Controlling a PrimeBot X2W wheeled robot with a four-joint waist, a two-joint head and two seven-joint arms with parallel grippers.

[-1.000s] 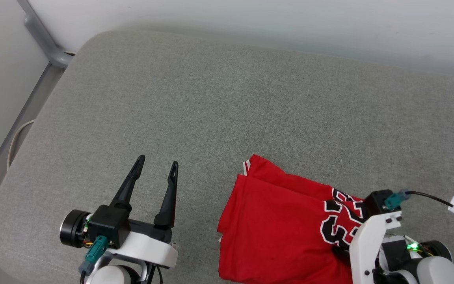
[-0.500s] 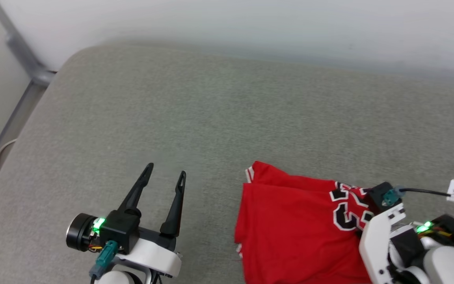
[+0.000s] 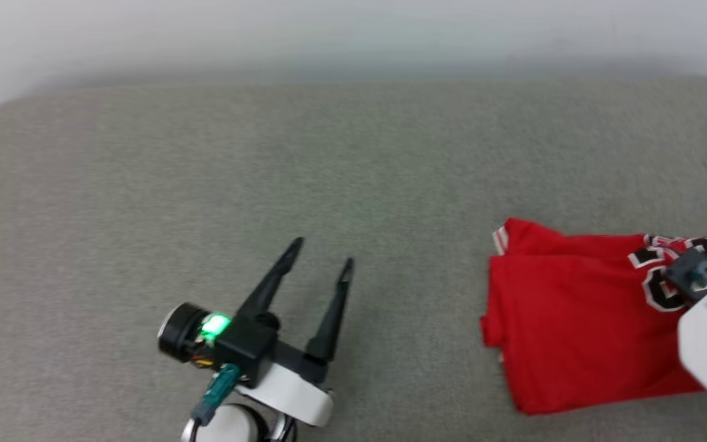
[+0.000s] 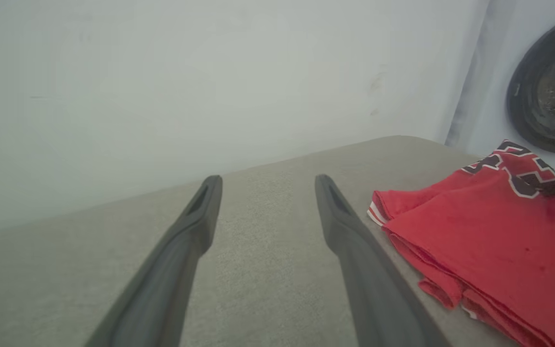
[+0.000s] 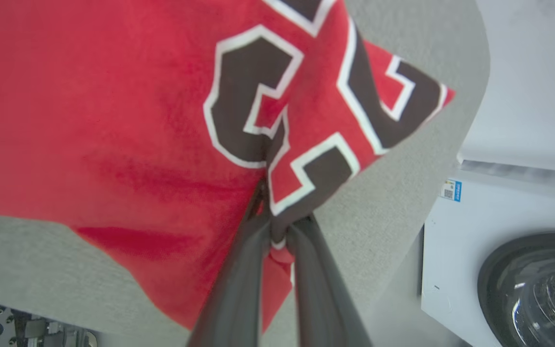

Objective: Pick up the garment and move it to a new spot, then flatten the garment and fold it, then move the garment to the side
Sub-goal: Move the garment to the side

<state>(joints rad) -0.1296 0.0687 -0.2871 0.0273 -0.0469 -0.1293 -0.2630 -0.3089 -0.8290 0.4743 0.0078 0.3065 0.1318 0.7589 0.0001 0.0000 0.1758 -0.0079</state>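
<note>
Folded red garment (image 3: 574, 319) on grey cushion (image 3: 206, 184): right gripper (image 5: 280, 229), spread a second ago, now pinches its lettered edge, left gripper (image 3: 322, 252) spread and empty; sideways move likely starting.

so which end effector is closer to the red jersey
Right. The right end effector is shut on the red jersey by its black lettering; the left end effector hangs open over the grey cushion, to the jersey's left, not touching it.

One garment (image 3: 565, 325), one bench (image 3: 206, 172), one washing machine (image 5: 470, 231) and two grippers, left gripper (image 3: 323, 252) and right gripper (image 5: 282, 229), are being shown.
</note>
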